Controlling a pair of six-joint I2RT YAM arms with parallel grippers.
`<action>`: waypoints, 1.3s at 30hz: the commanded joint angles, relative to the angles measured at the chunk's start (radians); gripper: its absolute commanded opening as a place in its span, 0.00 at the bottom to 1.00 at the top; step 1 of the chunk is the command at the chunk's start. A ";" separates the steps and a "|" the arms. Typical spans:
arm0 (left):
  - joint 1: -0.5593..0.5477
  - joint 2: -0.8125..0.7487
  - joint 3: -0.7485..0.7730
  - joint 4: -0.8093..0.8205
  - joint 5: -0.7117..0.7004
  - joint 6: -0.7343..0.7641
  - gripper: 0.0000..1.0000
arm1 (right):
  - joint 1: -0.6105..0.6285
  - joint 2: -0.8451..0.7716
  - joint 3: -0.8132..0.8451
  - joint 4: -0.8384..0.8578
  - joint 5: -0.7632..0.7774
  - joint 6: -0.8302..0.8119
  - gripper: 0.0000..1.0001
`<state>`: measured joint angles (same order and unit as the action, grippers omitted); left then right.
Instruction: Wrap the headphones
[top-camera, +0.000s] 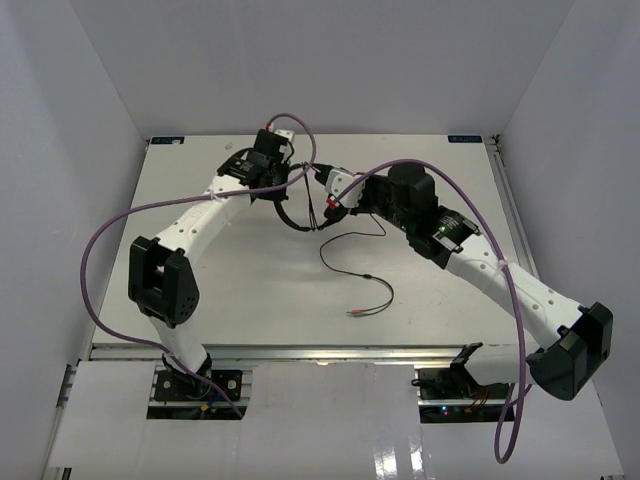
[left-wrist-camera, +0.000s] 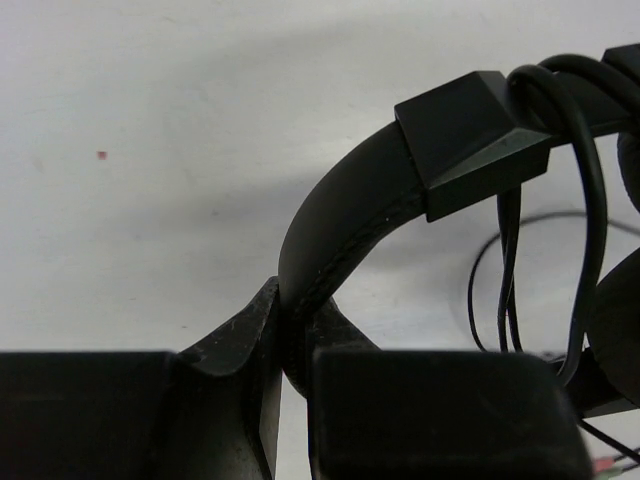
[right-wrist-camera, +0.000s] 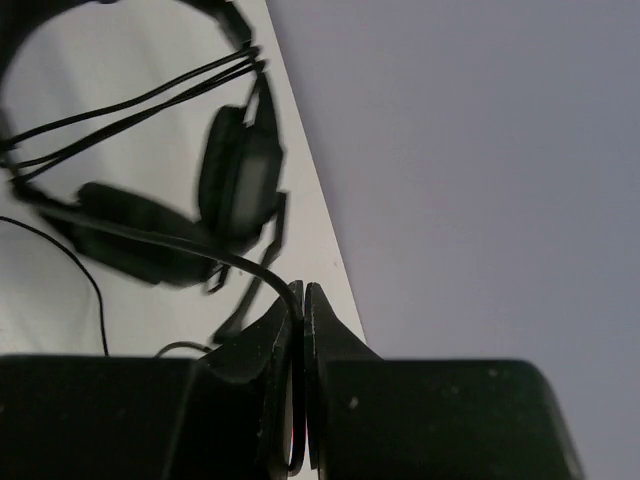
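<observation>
Two arms meet over far-middle of worktop (top-camera: 250, 290), headphones (top-camera: 297, 224) betw. them. Cord (top-camera: 372, 279) trails toward near side, one reddish and one green plug lying on worktop. Left wrist: left jaws clamped tight on headband (left-wrist-camera: 340, 230); cord loops draped over band by slider block (left-wrist-camera: 470, 140). Right wrist: right jaws pinched closed on cord, no gap; earcups (right-wrist-camera: 240, 185) blurred, up-left of jaws.

Black headphones (left-wrist-camera: 340, 215), one reddish and one green plug; white table (top-camera: 250, 290).

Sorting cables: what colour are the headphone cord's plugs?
One reddish and one green plug, clearest in the left wrist view.
</observation>
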<state>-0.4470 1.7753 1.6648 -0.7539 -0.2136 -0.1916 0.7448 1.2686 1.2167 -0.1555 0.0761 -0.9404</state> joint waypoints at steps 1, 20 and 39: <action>-0.065 -0.111 -0.117 0.077 0.065 0.108 0.00 | -0.007 0.036 0.048 0.104 0.184 -0.125 0.08; -0.111 -0.326 -0.367 0.135 0.295 0.317 0.00 | -0.248 0.068 0.075 0.033 -0.320 0.036 0.09; -0.211 -0.417 -0.358 0.147 0.569 0.283 0.00 | -0.355 0.253 0.035 0.210 -0.667 0.427 0.09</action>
<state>-0.6394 1.4717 1.2999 -0.5738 0.2220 0.0869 0.4712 1.5096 1.2500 -0.1119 -0.4951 -0.6505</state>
